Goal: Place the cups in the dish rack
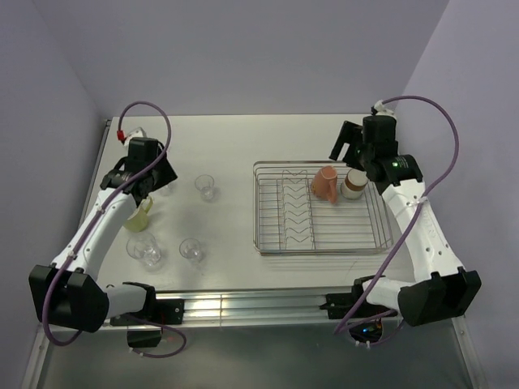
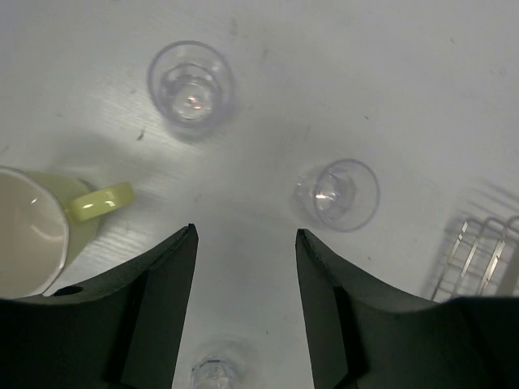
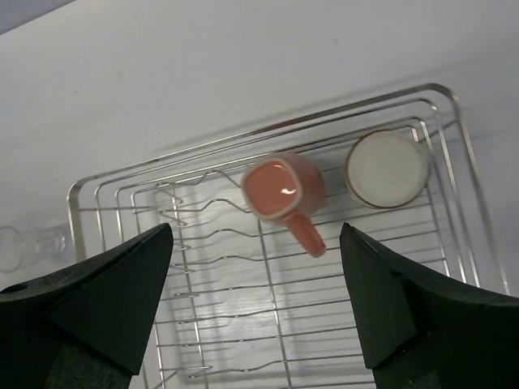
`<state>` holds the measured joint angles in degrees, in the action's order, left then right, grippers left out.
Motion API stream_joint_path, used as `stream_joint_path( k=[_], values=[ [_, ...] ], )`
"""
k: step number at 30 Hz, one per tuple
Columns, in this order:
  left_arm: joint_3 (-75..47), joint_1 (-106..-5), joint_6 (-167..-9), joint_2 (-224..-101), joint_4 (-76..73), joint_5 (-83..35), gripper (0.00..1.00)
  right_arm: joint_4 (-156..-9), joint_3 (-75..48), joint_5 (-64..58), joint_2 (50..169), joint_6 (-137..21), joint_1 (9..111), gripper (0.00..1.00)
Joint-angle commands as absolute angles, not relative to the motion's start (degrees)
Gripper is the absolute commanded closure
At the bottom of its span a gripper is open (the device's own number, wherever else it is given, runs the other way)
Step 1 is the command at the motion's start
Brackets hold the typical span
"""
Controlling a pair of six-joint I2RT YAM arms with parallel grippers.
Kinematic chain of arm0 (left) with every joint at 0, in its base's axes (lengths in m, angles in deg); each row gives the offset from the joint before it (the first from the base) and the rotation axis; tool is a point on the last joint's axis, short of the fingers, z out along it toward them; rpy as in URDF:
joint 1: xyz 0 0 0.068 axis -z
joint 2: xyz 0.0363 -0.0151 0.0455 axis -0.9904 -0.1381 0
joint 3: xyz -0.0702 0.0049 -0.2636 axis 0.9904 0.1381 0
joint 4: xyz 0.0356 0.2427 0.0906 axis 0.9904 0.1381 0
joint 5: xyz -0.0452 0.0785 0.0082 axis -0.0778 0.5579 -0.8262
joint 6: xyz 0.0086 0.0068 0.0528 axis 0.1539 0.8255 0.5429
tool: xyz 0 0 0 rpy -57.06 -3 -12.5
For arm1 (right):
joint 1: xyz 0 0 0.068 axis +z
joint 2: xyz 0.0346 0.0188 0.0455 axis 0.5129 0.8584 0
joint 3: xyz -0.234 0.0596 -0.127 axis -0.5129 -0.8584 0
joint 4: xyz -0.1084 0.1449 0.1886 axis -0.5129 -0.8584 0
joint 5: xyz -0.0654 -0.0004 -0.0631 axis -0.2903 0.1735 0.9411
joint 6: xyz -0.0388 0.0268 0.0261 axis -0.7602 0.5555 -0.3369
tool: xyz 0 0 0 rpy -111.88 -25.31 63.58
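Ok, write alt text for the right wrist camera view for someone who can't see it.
A pink mug and a brown-rimmed cup sit side by side in a wire dish rack, seen from above. The open, empty end effector hangs over it, and a clear glass sits on the table at the left edge.

no readable text or labels

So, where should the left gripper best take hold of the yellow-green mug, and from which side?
Probably the wall at the rim, from above. The yellow-green mug stands upright with its mouth open to the top, so one finger of the left gripper can go inside and the other outside. Choose a stretch of rim away from the handle, which sticks out sideways.
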<state>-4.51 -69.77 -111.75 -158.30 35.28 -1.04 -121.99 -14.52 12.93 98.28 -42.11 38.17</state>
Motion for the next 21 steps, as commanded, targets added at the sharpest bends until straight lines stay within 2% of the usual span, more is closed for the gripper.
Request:
stream_joint_path(
  k=[1,6,12,21],
  values=[
    [-5.18,-71.51,-117.08,-156.01,39.18,8.71,0.43,-118.68,-15.94,12.55,98.55,-42.11,41.22,0.09],
    [-3.87,-74.50,-120.60,-155.13,43.05,13.89,0.53,-116.30,-17.26,11.85,100.13,-41.76,45.00,0.09],
    [-0.44,-81.26,-121.31,-153.81,41.91,13.03,0.53,-114.37,-18.14,10.62,101.27,-41.76,47.20,0.10],
    [-0.52,-85.23,-122.80,-159.34,40.59,8.46,0.55,-113.40,-18.58,9.65,101.36,-42.11,47.73,0.10]
  ],
)
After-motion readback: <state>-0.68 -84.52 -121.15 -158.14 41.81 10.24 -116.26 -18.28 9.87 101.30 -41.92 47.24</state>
